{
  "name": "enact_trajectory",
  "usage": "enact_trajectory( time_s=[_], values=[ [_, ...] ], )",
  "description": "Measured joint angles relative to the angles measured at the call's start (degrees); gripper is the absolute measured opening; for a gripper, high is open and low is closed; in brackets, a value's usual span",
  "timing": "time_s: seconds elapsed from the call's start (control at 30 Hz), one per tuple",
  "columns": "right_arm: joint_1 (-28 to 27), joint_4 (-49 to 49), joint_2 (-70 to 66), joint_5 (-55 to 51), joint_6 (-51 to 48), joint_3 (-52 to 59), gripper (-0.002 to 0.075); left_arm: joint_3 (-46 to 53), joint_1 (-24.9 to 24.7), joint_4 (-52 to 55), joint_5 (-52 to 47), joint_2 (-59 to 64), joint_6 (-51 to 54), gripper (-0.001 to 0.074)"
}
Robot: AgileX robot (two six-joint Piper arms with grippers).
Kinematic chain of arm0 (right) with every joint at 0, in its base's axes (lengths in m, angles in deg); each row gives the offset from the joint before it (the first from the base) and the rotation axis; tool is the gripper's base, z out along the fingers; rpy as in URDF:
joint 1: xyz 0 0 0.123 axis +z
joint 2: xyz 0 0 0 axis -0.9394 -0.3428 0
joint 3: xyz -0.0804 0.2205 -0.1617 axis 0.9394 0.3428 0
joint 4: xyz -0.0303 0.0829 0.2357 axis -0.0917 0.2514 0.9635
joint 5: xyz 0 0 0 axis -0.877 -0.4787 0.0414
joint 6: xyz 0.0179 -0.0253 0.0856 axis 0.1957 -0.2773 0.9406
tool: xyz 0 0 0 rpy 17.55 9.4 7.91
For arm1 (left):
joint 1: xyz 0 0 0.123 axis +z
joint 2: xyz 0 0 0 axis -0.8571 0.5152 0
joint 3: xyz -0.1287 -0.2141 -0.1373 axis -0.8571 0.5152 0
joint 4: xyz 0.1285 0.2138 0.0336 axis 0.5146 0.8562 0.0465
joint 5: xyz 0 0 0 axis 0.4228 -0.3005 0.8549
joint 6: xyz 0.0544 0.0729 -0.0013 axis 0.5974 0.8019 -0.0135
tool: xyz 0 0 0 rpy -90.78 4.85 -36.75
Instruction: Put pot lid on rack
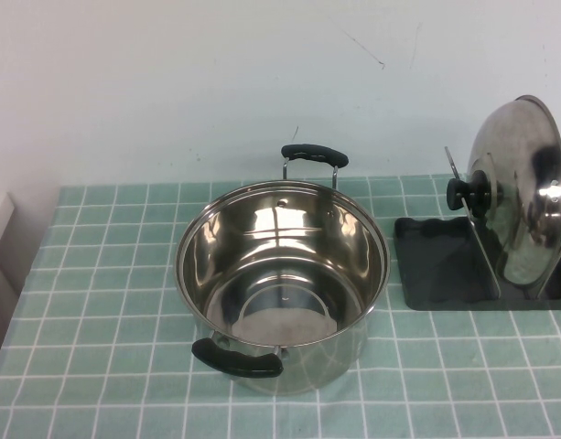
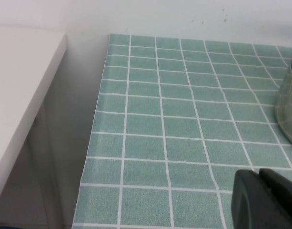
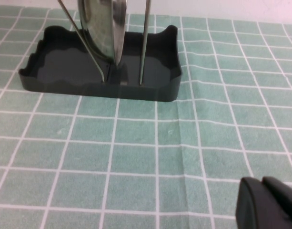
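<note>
The shiny steel pot lid [image 1: 523, 192] with its black knob [image 1: 465, 194] stands on edge between the wire loops of the dark grey rack [image 1: 436, 265] at the right of the table. In the right wrist view the lid's lower edge [image 3: 104, 28] rests in the rack [image 3: 65, 62]. My right gripper [image 3: 265, 202] is shut and empty, low over the cloth, apart from the rack. My left gripper [image 2: 262, 198] is shut and empty near the table's left edge. Neither gripper shows in the high view.
A deep steel pot [image 1: 282, 274] with two black handles stands open at the table's middle; its side shows in the left wrist view [image 2: 288, 105]. A green checked cloth [image 1: 97, 302] covers the table. A white cabinet [image 2: 17, 95] stands beside the table's left edge.
</note>
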Motion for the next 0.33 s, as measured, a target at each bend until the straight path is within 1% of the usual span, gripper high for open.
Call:
enact_trajectory(
  time_s=[0.33],
  values=[
    [0.0,0.0,0.0,0.0,0.0,0.0,0.0,0.0,0.0,0.0,0.0,0.0,0.25,-0.0002]
  ],
)
